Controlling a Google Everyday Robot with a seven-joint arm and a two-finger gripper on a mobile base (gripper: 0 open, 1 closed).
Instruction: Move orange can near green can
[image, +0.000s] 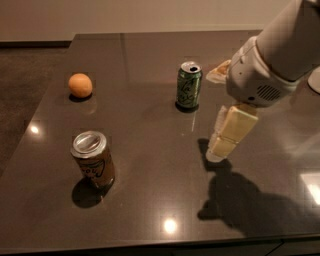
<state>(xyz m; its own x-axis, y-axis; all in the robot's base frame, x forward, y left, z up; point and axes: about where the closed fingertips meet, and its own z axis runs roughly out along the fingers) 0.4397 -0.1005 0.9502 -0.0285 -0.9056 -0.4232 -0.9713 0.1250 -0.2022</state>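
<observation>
The orange can stands upright at the front left of the dark table, with an orange-brown body and a silver top. The green can stands upright at the middle back, well apart from it. My gripper hangs from the white arm above the table, to the right of and in front of the green can, far to the right of the orange can. It holds nothing that I can see.
A round orange fruit lies at the back left of the table. A pale object lies behind the arm at the back right. The table's left edge borders a darker floor.
</observation>
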